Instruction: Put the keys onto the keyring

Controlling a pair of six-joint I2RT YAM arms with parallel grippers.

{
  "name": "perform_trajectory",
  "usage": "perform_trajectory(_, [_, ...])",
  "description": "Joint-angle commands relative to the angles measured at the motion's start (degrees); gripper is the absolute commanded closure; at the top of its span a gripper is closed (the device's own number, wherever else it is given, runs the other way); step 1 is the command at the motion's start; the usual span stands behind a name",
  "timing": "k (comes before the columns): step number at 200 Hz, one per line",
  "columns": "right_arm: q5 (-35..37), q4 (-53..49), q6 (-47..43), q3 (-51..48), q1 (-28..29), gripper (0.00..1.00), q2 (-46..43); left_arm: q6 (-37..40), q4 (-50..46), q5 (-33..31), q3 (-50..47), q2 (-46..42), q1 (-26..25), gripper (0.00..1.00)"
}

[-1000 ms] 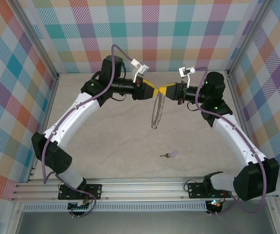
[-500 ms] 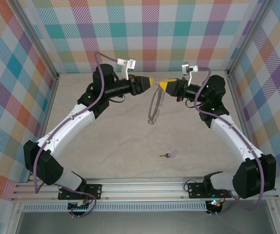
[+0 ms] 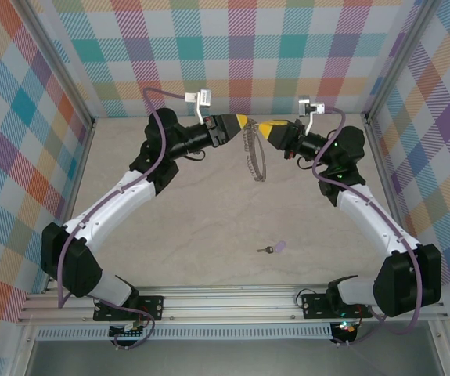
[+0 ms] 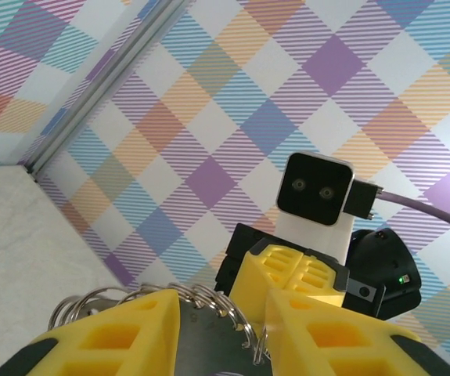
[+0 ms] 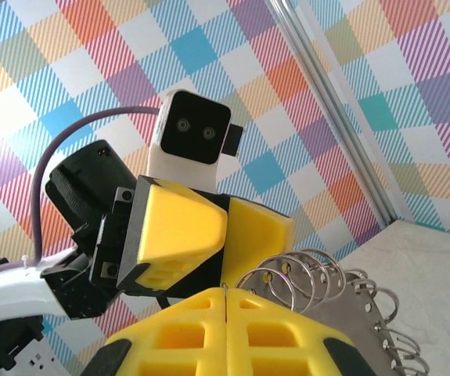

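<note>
The keyring [image 3: 252, 153], a thin silver ring rimmed with small loops, hangs in the air near the back wall. My right gripper [image 3: 263, 128] is shut on its top edge; the right wrist view shows the yellow fingers pressed together [image 5: 225, 290] with the keyring's loops [image 5: 318, 274] just beyond. My left gripper [image 3: 241, 122] faces it from the left. Its jaws [image 4: 223, 296] stand apart with the keyring's rim [image 4: 236, 321] between them, close to the right finger. The key [image 3: 274, 247], lilac-headed and tiny, lies on the table near the front.
Checkered walls enclose the table on three sides, and both grippers are close to the back one. An aluminium rail [image 3: 232, 301] with the arm bases runs along the front edge.
Both grippers have risen toward the back wall with the keyring. The left gripper drew back, then came in again over the ring's rim, and its jaws have narrowed.
</note>
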Motion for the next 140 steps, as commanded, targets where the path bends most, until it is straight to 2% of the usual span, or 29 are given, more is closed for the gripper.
perform_trajectory(1, [1.82, 5.86, 1.95, -0.43, 0.36, 1.00, 1.02, -3.46, 6.32, 1.39, -1.31, 0.84, -0.41, 0.67])
perform_trajectory(140, [3.15, 9.32, 4.63, -0.69, 0.31, 1.00, 3.42, -3.84, 8.37, 2.92, -2.42, 1.33, -1.86, 0.70])
